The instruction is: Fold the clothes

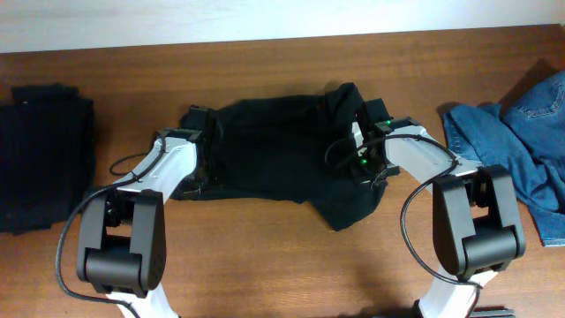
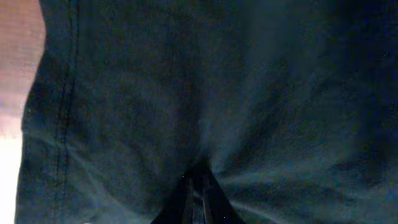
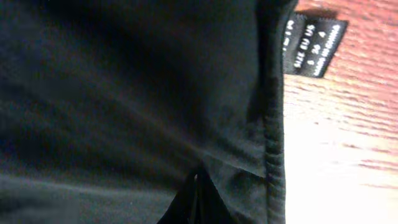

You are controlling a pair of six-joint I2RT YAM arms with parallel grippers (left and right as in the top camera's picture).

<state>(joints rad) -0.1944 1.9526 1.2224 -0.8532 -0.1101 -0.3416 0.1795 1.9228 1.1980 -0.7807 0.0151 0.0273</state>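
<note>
A black garment [image 1: 274,155] lies spread across the middle of the wooden table. My left gripper [image 1: 196,124] is shut on its left edge; in the left wrist view the dark cloth [image 2: 205,93] bunches into the closed jaws [image 2: 198,186], with a stitched seam at the left. My right gripper [image 1: 369,132] is shut on the garment's right edge, where the cloth lies low on the table. In the right wrist view the black cloth [image 3: 124,93] pinches into the jaws [image 3: 198,183], and a care label [image 3: 314,43] hangs at its hem.
A folded dark garment [image 1: 42,155] lies at the far left of the table. A crumpled blue denim piece [image 1: 521,141] lies at the far right. The table's back edge [image 1: 265,40] runs along the top.
</note>
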